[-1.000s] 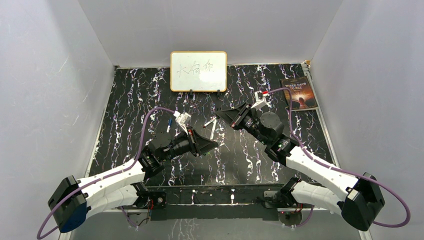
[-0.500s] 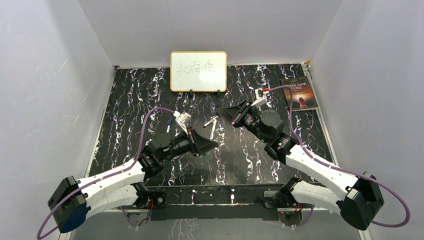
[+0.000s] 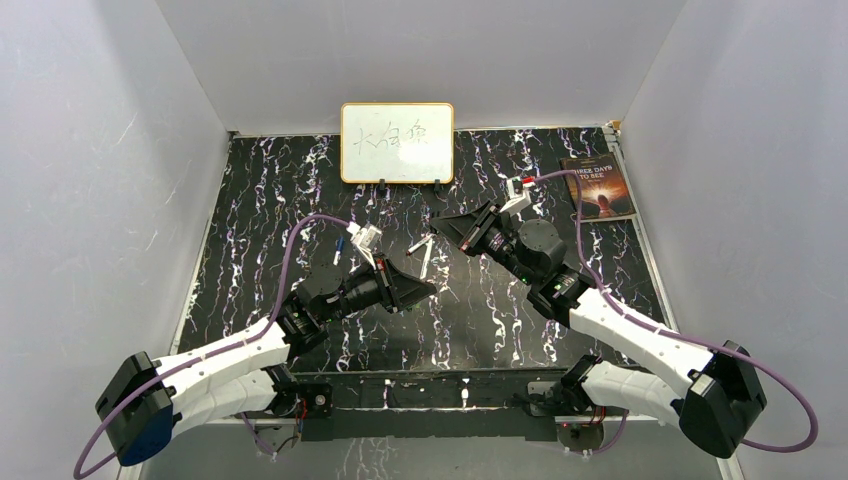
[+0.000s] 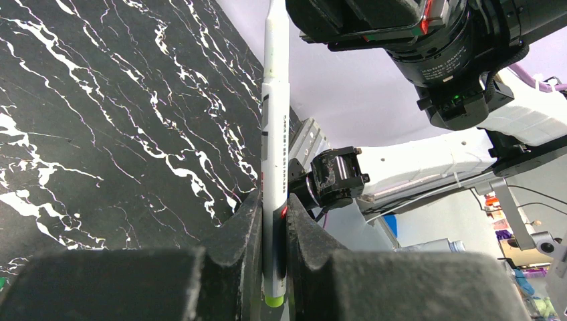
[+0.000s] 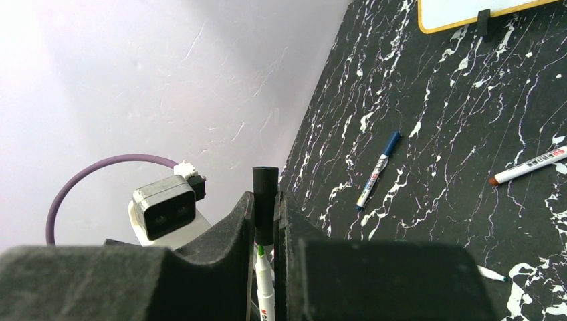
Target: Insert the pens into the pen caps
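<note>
My left gripper is shut on a whitish pen with a green end, which points up toward the right arm. My right gripper is shut on a black pen cap. That pen's green tip sits just below the cap's open end, between the right fingers. From above, the left gripper and the right gripper face each other mid-table, with the held pen spanning the gap. A blue-capped pen and a pen with a reddish tip lie on the table.
A small whiteboard stands at the back centre. A book lies at the back right. The blue-capped pen lies just left of the left wrist. White walls close in the black marbled table.
The right arm has shifted slightly to the left. The left arm has not moved. Both grips are unchanged.
</note>
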Tool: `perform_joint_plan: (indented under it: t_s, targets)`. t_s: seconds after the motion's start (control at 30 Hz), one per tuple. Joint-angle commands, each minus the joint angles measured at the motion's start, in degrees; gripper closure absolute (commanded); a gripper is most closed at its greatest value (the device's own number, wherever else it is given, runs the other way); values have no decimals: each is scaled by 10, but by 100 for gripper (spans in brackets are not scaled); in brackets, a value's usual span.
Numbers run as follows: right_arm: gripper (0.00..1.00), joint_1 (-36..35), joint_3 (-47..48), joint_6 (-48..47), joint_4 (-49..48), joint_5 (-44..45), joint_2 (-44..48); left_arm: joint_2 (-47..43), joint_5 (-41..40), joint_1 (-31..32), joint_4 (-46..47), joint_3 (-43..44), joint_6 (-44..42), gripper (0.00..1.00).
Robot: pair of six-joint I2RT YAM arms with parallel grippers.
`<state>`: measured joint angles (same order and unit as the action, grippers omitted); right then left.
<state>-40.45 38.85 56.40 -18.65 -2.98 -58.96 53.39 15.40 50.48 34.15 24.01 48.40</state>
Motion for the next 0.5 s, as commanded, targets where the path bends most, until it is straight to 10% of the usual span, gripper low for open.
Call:
perform_joint_plan:
  t_s: [0.0,0.47]
  targets:
    - [100,2,8,5,-46,-5,7,-11,2,3,9,13,-10,100]
    - [100,2,0,5,-42,-18,10,-9,0,2,15,12,-7,100]
